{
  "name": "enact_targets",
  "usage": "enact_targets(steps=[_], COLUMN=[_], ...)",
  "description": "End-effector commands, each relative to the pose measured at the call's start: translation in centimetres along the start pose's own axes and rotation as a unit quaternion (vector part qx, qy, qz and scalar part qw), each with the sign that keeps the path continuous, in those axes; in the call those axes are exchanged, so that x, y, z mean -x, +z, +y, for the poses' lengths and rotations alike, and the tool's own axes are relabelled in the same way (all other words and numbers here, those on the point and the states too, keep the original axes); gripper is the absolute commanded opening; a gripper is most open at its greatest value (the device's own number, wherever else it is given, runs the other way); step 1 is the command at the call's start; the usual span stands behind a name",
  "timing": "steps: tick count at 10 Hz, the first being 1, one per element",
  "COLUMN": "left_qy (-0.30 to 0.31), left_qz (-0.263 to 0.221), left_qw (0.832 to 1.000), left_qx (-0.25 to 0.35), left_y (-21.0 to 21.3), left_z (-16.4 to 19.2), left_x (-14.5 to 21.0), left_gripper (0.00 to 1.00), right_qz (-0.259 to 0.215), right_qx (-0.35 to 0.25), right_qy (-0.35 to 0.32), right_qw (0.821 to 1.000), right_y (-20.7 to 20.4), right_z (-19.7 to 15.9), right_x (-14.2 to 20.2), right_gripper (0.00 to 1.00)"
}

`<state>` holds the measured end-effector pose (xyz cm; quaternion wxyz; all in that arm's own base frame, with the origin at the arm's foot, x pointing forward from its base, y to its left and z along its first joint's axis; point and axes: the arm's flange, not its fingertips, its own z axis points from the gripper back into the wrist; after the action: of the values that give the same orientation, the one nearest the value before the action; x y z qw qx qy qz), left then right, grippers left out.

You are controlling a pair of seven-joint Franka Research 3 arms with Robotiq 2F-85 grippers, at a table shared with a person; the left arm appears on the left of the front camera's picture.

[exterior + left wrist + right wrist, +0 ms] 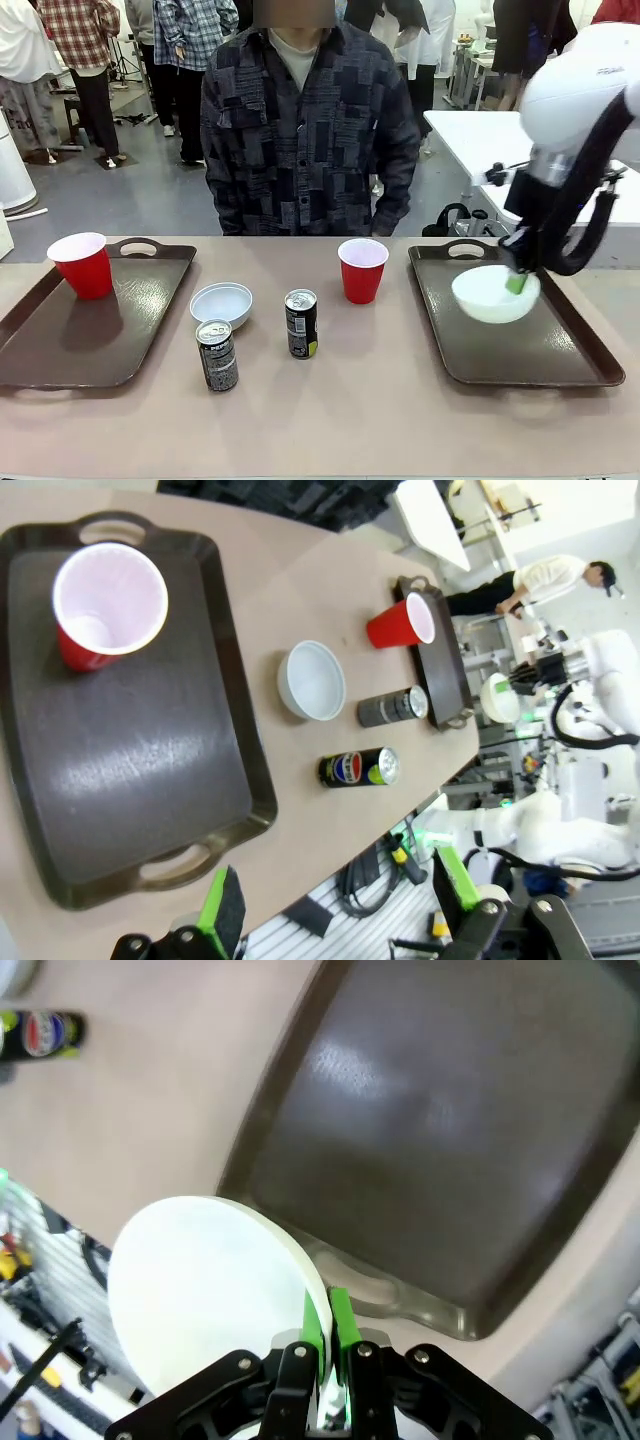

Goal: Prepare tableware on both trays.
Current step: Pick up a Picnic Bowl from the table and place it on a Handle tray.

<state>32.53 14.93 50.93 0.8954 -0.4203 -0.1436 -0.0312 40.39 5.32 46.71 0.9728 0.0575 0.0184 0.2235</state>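
My right gripper (517,282) (325,1332) is shut on the rim of a white bowl (490,295) (200,1300), holding it well above the table by the right tray's near end. The left tray (120,340) (130,760) carries a red cup (82,264) (105,605) at its far corner. On the table between the trays lie a second white bowl (221,303) (312,680), two dark cans (217,354) (301,323) and another red cup (362,270) (400,623). My left gripper (335,900) hangs open above the table's near edge beside the left tray, holding nothing.
A person in a dark patterned shirt (305,130) stands at the far side of the table, with no hands over it. Bare tabletop (380,420) stretches along the near edge. A white table (480,140) stands behind at the right.
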Motion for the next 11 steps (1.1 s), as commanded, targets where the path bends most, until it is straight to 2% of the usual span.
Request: enact_targets(steps=[1,3,4,9,10,11], left_qy=[0.004,0.004,0.004,0.004,0.004,0.004], left_qz=[-0.004,-0.004,-0.004,-0.004,-0.004,-0.004], left_qw=[1.0,1.0,1.0,1.0,1.0,1.0], left_qx=[0.007,0.007,0.007,0.007,0.007,0.007], left_y=[0.1,0.1,0.1,0.1,0.1,0.1], left_z=[-0.1,-0.1,-0.1,-0.1,-0.1,-0.1], left_x=[0.0,0.0,0.0,0.0,0.0,0.0], left_gripper=[1.0,1.0,1.0,1.0,1.0,1.0], right_qz=[-0.045,-0.074,-0.035,-0.035,-0.038,-0.048], right_qx=[-0.013,-0.023,-0.009,-0.009,-0.011,-0.011], right_qy=[-0.02,-0.058,-0.033,-0.033,-0.035,-0.032], right_qw=[0.999,0.995,0.999,0.999,0.999,0.998], right_y=[0.9,0.7,1.3,1.3,1.2,0.0], right_z=[-2.8,-5.4,-4.1,-4.1,-4.0,-4.8], right_x=[0.6,1.2,1.2,1.2,1.0,0.4], right_gripper=[0.0,0.0,0.0,0.0,0.05,0.05])
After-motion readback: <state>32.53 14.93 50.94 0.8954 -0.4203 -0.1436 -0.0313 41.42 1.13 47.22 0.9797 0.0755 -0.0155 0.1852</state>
